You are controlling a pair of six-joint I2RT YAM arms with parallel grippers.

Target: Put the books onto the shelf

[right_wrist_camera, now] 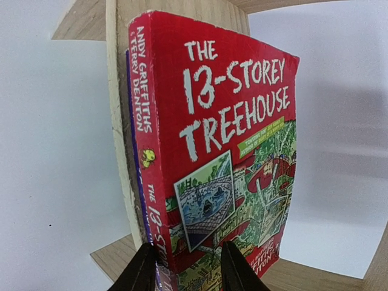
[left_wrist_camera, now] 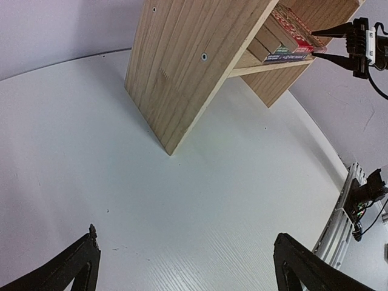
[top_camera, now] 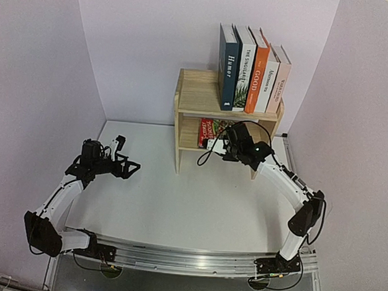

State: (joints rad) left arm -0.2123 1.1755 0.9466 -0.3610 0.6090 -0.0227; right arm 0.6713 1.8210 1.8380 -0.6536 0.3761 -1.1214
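Backdrop: pale walls round a white table [top_camera: 176, 204].
Right pincer [right_wrist_camera: 187, 244]: its fingers stand part-way apart, one on each side of the red book's near end. I cannot tell whether they press it.
Red book [right_wrist_camera: 230, 121]: "The 13-Storey Treehouse", lying flat on the shelf's lower tier, on top of a small stack.
Paperbacks [left_wrist_camera: 284, 54]: two more lie beneath the red book.
Shelf [top_camera: 197, 96]: pale wood with two tiers, toward the far side of the table.
Top row [top_camera: 252, 70]: five books upright at the right end of the upper tier, leaning a little.
Left pincer [left_wrist_camera: 185, 233]: wide open and empty, over bare table, well apart from the shelf.
Progress: likely near the end, as every book in view sits on the shelf.
Risk, pinch: a finger could catch the paperback below too, so any pull would drag the stack off the tier.
Risk, cover: the soft cover may buckle or slip under a narrow grip.
Risk, shelf: a nudge from the wrist could shift the light rack and tip the leaning top row.
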